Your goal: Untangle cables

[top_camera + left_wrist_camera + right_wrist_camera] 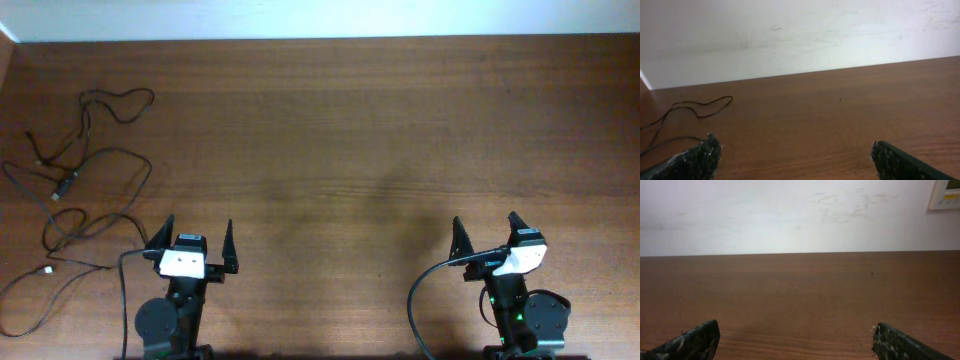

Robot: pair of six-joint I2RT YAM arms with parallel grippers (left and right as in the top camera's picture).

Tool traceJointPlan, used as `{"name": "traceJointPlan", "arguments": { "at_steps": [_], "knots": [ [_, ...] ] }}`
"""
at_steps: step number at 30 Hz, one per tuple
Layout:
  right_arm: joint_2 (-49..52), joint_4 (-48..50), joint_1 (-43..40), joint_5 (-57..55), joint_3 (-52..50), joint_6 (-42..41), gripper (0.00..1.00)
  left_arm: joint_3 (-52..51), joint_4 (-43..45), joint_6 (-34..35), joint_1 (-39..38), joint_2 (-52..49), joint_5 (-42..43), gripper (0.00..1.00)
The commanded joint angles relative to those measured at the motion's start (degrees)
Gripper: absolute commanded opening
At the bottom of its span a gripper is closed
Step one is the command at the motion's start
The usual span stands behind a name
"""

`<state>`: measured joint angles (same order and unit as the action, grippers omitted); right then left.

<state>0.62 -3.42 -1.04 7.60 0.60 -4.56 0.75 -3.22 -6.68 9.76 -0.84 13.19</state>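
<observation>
The cables (85,190) are thin black cords spread in loose, overlapping loops at the far left of the wooden table, with small plug ends near the middle of the spread. A loop of them shows in the left wrist view (695,107). My left gripper (196,238) is open and empty, just right of the cables' nearest loop. My right gripper (487,232) is open and empty at the table's front right, far from the cables. Both sets of fingertips show spread wide over bare wood in the left wrist view (792,150) and the right wrist view (795,332).
A white wall (320,18) runs along the table's far edge. A white wall panel (946,194) shows at the upper right of the right wrist view. Thick black arm cables (415,300) hang by each base.
</observation>
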Motion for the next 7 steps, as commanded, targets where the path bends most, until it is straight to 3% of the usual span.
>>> {"name": "traceJointPlan", "arguments": {
  "at_steps": [1, 7],
  "knots": [
    [-0.4, -0.3, -0.1, 0.3, -0.3, -0.3, 0.99, -0.2, -0.3, -0.7, -0.2, 0.5, -0.6, 0.99],
    [-0.4, -0.3, -0.1, 0.3, -0.3, -0.3, 0.98, -0.2, -0.3, -0.7, -0.2, 0.5, -0.6, 0.99]
  ]
}}
